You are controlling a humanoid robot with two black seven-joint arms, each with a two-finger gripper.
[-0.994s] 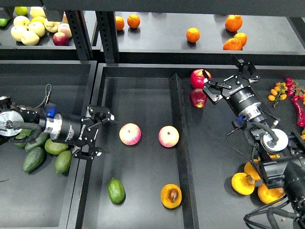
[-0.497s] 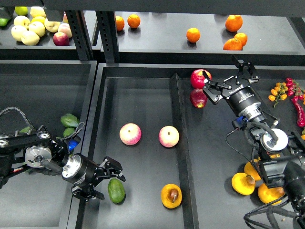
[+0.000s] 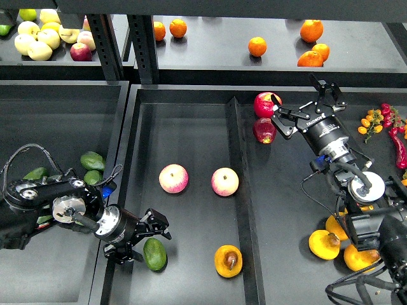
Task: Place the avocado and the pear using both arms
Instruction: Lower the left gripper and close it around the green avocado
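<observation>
Resting on black tray point(image 3: 191, 127): avocado point(image 3: 154, 253), pear point(image 3: 228, 261), shelves behind.

The left arm is stretched low from the left edge, its left gripper point(image 3: 151, 241) pointed rightward with fingers point(image 3: 159, 219) spread apart. The right arm is raised from the lower right, and the right gripper point(image 3: 307, 100) is held with fingers parted.

A mock grocery produce stand, with fruit lying sorted in black display bins.

Above the central divider point(image 3: 239, 184), oranges point(image 3: 257, 46) are sitting on a raised shelf; left of it apples point(image 3: 173, 178) are resting, right of it chili peppers point(image 3: 399, 143) are showing.
</observation>
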